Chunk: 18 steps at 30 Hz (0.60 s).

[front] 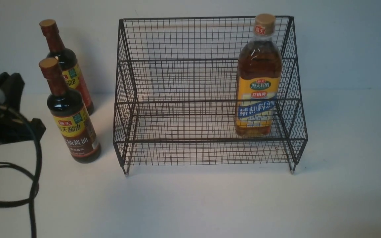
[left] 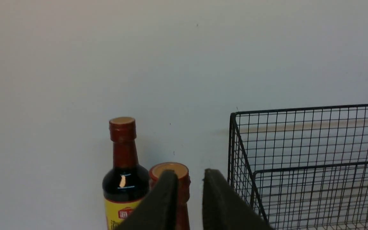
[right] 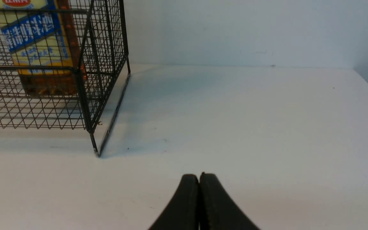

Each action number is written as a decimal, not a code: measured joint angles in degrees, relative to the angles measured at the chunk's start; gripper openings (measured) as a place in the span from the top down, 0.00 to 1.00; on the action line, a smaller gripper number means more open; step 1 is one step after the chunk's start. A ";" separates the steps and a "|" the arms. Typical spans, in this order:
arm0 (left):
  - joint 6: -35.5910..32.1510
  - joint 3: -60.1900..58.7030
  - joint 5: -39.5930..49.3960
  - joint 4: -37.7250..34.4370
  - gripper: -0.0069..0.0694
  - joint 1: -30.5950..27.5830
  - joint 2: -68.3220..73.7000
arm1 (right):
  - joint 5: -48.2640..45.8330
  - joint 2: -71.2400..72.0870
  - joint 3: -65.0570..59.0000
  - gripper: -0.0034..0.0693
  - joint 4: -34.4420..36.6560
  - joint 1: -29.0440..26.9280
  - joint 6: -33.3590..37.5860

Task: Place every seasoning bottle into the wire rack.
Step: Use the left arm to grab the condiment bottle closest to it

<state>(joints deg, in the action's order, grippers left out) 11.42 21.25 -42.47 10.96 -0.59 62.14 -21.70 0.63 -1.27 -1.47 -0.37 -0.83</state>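
Note:
Two slim dark soy-sauce bottles stand on the table left of the black wire rack (front: 177, 82): a nearer one (front: 73, 125) and a farther one (front: 68, 66) by the wall. The larger amber bottle (front: 258, 82) stands upright on the rack's lower tier, at its right end. In the left wrist view my left gripper (left: 188, 174) is open and holds nothing. It is just short of the nearer bottle's cap (left: 180, 168), which one finger partly covers, with the farther bottle (left: 125, 179) beside it and the rack (left: 299, 159) on the other side. My right gripper (right: 199, 176) is shut and empty, low over the table, right of the rack (right: 85, 95).
My left arm (front: 2, 125) and its looping black cable (front: 35, 172) fill the left edge of the front view, close to the nearer soy bottle. A pale wall runs behind the rack. Bare white tabletop (right: 251, 111) lies to the rack's right.

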 joint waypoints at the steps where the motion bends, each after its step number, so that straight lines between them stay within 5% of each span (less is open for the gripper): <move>1: 0.12 0.65 0.00 0.00 0.65 0.00 1.23 | -0.05 0.00 0.00 0.97 0.00 0.00 0.00; 10: 0.30 7.29 0.00 -0.05 0.18 0.00 12.06 | -0.05 0.00 0.00 0.97 0.00 0.00 0.00; 18: 0.35 11.82 0.00 -4.13 0.13 0.00 19.64 | -0.05 0.00 0.00 0.97 0.00 0.00 0.02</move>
<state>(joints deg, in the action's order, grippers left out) 11.77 33.07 -42.47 6.83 -0.59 81.78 -21.75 0.63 -1.27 -1.47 -0.37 -0.81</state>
